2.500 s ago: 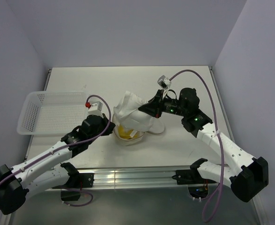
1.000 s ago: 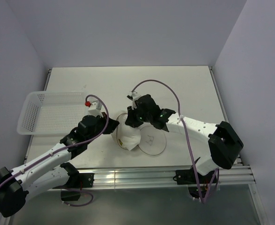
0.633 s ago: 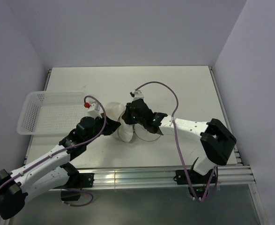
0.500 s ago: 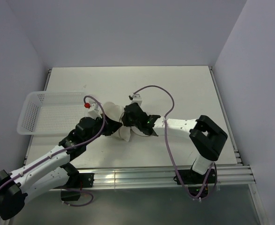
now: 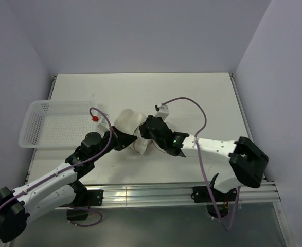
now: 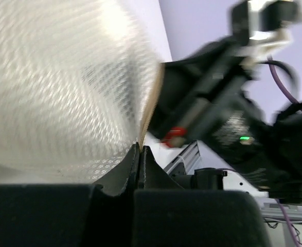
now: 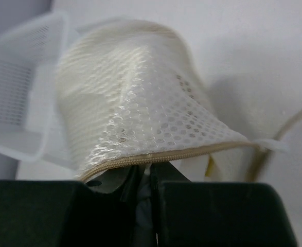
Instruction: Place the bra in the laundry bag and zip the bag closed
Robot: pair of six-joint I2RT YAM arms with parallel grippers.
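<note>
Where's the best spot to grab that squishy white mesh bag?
Probably the tan zipper rim, coming edge-on from the arms' side: it's a thin, firm ridge on the floppy laundry bag. The left tool and right tool pinch it there.

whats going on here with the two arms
Both arms are holding the white mesh laundry bag mid-table. The left hand is shut on its edge, and the right hand pinches the brownish zipper rim. A yellow sliver, likely the bra, shows inside the opening, so the bag does not look zipped yet. The white basket sits aside.
</note>
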